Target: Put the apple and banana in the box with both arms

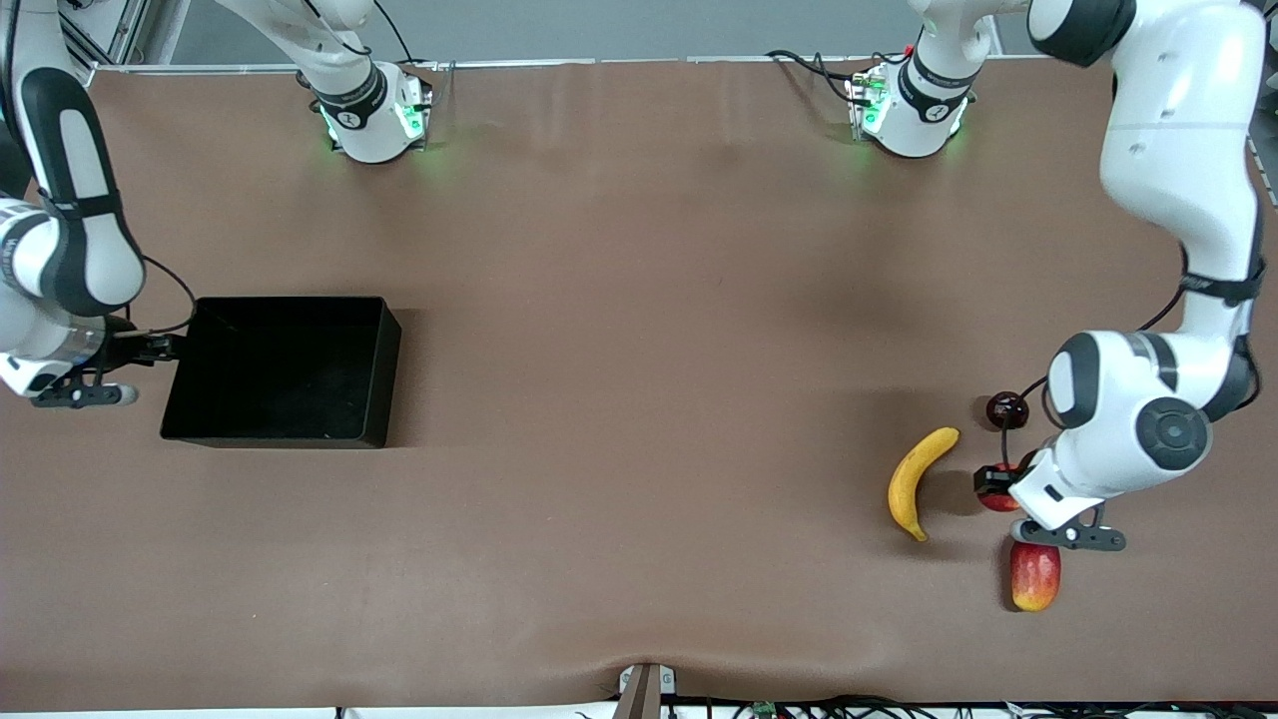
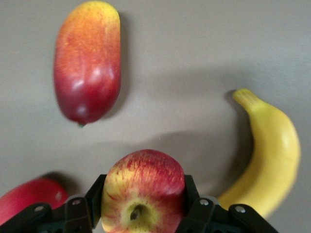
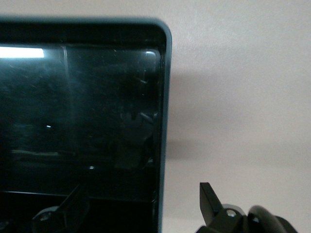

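Observation:
The apple [image 2: 143, 187], red with a yellow patch round its stem, sits between my left gripper's [image 2: 144, 180] fingers, which press on both its sides. In the front view this gripper [image 1: 998, 485] and apple [image 1: 998, 501] are beside the banana [image 1: 917, 481], which lies on the table toward the right arm's end from them. The black box [image 1: 270, 434] stands at the right arm's end. My right gripper [image 1: 160, 348] is open, straddling the box's end wall [image 3: 164, 97], one finger [image 3: 73, 206] inside and one outside.
An oblong red-and-yellow mango-like fruit [image 1: 1034, 575] lies nearer the front camera than the apple. A dark red round fruit [image 1: 1006, 408] lies farther from it. A red fruit [image 2: 29, 199] shows at the edge of the left wrist view.

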`<action>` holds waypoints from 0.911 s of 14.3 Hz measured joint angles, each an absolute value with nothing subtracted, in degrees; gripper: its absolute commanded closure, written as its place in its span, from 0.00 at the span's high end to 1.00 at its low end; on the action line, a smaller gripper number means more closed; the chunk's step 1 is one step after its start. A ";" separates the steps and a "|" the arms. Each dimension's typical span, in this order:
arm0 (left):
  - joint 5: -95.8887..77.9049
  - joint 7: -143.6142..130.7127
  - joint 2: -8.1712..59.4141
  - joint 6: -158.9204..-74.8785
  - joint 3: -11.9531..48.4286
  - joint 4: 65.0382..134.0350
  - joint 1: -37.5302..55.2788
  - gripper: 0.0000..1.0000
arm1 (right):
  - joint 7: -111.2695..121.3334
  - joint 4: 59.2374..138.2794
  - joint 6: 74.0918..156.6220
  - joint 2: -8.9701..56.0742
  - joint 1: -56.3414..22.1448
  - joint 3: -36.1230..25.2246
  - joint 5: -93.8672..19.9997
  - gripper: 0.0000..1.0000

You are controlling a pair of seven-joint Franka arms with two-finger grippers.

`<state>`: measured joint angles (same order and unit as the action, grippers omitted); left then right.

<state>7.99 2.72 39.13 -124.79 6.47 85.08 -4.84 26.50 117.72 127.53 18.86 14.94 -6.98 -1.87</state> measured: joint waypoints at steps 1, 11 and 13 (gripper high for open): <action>7.99 2.66 36.98 -121.84 6.62 84.99 -4.75 0.00 | 27.23 118.76 128.53 18.86 15.10 -6.97 -1.87 0.63; 7.98 -1.57 23.86 -101.68 9.76 86.63 -4.68 0.00 | 28.39 122.62 132.48 19.63 16.85 -6.80 -1.87 0.00; 7.90 -1.68 22.64 -101.41 9.75 88.31 -4.87 0.00 | 28.40 122.52 131.80 19.63 16.85 -6.64 -1.90 0.00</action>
<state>7.90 -1.68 22.64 -101.41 9.75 88.31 -4.87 28.40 122.52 131.80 19.63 16.85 -6.64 -1.90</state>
